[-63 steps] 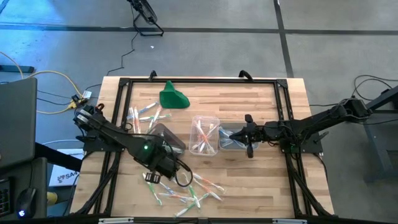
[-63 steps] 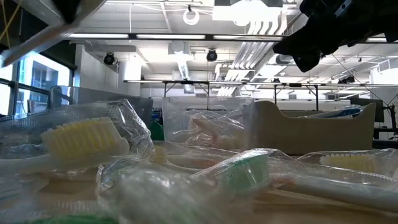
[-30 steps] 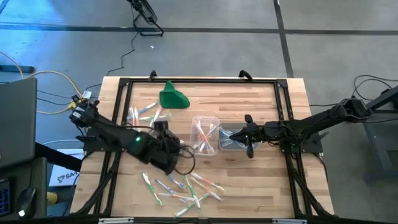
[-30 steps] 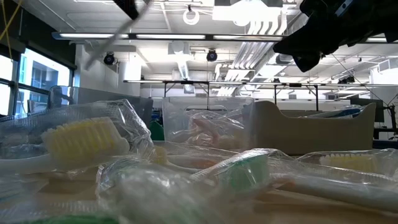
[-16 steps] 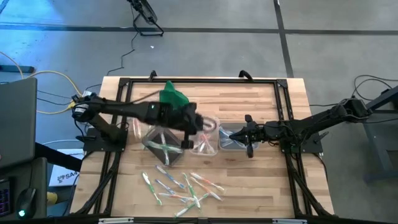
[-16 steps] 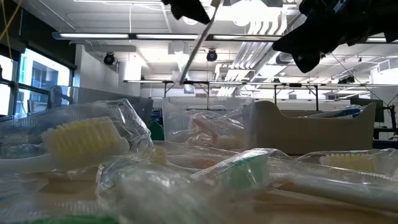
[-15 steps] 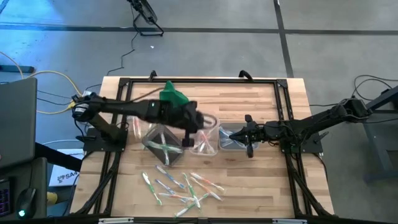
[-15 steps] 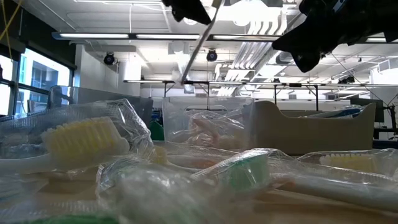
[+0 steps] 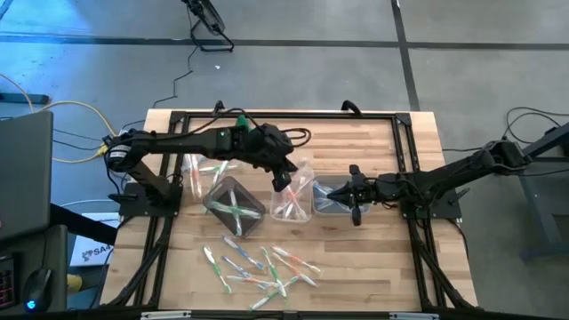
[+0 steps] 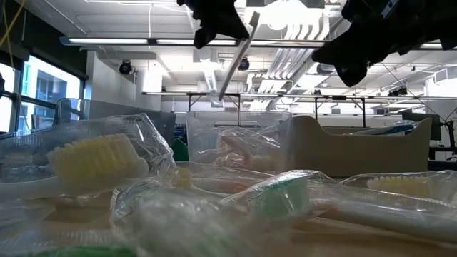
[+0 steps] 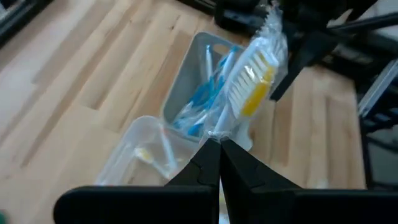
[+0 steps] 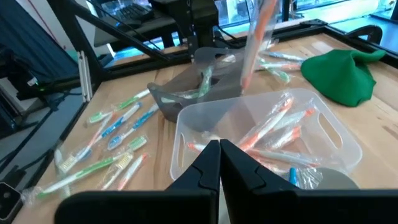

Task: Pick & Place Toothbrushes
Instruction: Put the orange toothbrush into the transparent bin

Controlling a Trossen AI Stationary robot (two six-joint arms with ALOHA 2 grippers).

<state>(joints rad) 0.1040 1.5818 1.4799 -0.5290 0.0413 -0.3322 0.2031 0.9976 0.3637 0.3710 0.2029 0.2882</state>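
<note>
Left gripper (image 11: 219,144) pinches crinkly plastic-wrapped toothbrush (image 11: 252,78).

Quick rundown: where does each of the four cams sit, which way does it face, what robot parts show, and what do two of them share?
High: overhead, facing straight down on the table; both arms show.
Low: at tabletop height, facing level across wrapped toothbrushes into the room; both arms enter from above.
Left wrist: on the left arm, facing past its shut left end effector, which grips a wrapped toothbrush over the tubs.
Right wrist: on the right arm, past its shut right end effector toward the middle tub.
Shared: both wrist views show that tub.
</note>
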